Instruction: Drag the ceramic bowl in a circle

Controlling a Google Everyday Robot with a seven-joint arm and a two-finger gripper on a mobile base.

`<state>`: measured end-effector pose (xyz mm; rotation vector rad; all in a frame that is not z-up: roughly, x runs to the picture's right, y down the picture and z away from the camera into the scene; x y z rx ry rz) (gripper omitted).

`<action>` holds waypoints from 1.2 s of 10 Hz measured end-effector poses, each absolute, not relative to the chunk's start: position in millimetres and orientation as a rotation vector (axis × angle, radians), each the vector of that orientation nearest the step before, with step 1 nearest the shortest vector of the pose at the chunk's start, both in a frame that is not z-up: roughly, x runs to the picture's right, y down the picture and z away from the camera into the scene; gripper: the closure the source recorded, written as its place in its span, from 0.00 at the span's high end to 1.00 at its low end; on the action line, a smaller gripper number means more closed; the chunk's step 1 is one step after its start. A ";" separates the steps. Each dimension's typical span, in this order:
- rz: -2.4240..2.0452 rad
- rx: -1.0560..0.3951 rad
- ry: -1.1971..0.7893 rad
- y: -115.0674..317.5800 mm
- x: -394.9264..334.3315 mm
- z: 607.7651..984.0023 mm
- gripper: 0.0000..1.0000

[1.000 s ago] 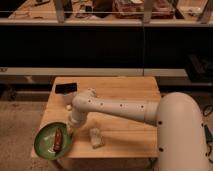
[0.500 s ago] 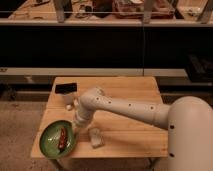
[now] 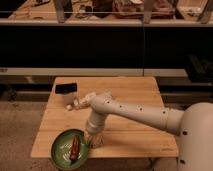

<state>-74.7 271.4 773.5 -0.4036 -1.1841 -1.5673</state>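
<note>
The ceramic bowl (image 3: 67, 150), a shallow glossy green dish with a red-brown elongated item (image 3: 75, 148) in it, sits at the front left of the wooden table (image 3: 130, 100) and overhangs its front edge. My gripper (image 3: 88, 138) reaches down at the bowl's right rim and is shut on it. The white arm (image 3: 130, 113) comes in from the right, across the table. A small pale block (image 3: 97, 141) lies just right of the gripper.
A black rectangular object (image 3: 66, 88) lies at the table's back left corner, with a small pale object (image 3: 69, 106) in front of it. Dark shelving (image 3: 105, 40) runs behind the table. My white body (image 3: 197, 140) fills the lower right.
The bowl has slid to the right and toward the table's front edge with the gripper at its rim. The arm's wrist has swung forward with it.
</note>
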 end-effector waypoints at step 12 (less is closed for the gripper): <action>-1.350 -0.476 -0.996 183.3 -65.9 860.2 0.00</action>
